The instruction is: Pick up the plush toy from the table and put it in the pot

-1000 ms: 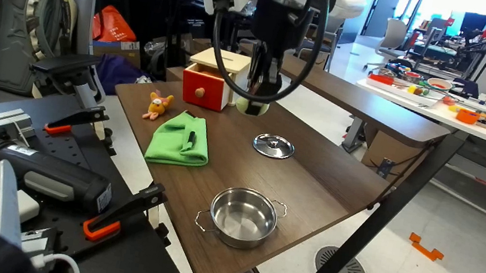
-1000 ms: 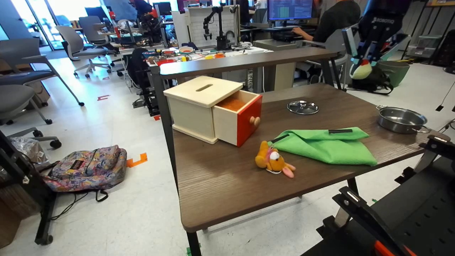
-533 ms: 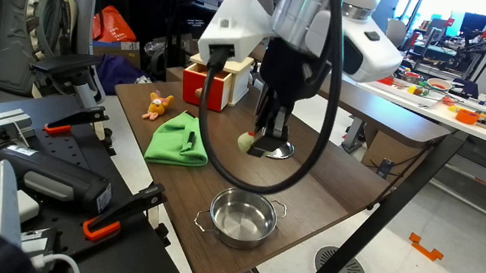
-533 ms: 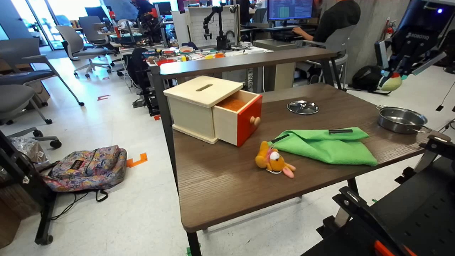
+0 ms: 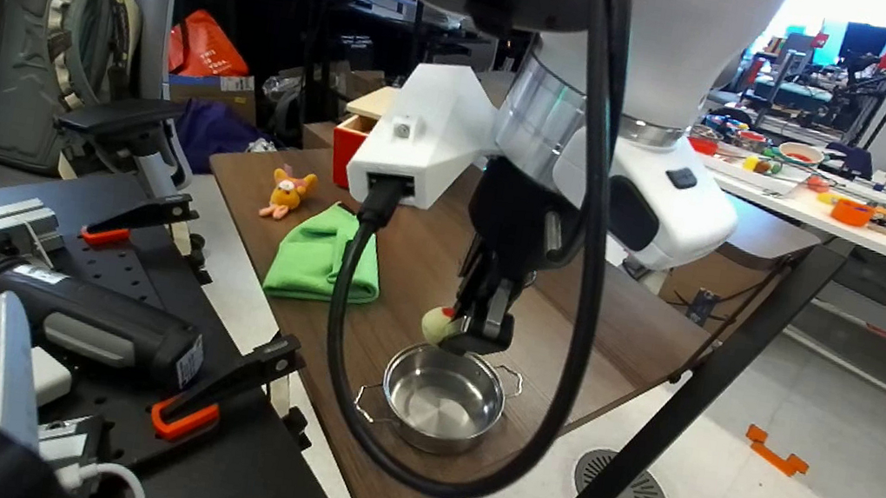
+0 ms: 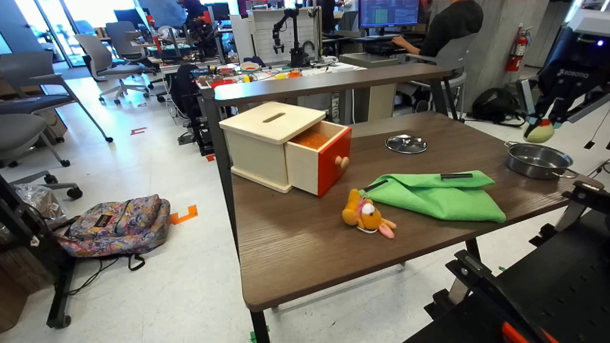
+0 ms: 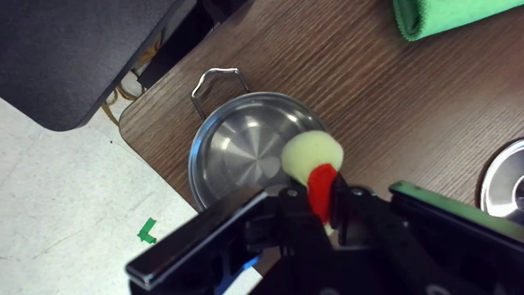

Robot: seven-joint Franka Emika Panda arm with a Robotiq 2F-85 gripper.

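My gripper (image 7: 320, 186) is shut on a pale yellow-green and red soft toy (image 7: 313, 155). The toy's pale rounded end sticks out past the fingertips. The round steel pot (image 7: 245, 164) stands on the table below; in the wrist view the toy overlaps its rim. In an exterior view, the toy (image 5: 438, 326) and gripper (image 5: 469, 336) show at the far rim of the pot (image 5: 436, 440). In an exterior view, the toy (image 6: 539, 132) is just above the pot (image 6: 536, 167), with the gripper (image 6: 545, 121) above it. No small dark brownish toy shows in these views.
A green cloth (image 6: 438, 197) and an orange-yellow toy (image 6: 364, 215) lie on the table. A wooden box (image 6: 257, 152) stands with its red-fronted drawer (image 6: 336, 164) open. A silver lid (image 6: 406, 144) lies behind the cloth. The arm's black cable (image 5: 451, 487) loops low in front of the pot.
My gripper has moved from above the far part of the table toward the pot and lower, carrying the pale soft toy. The things on the table have not moved.
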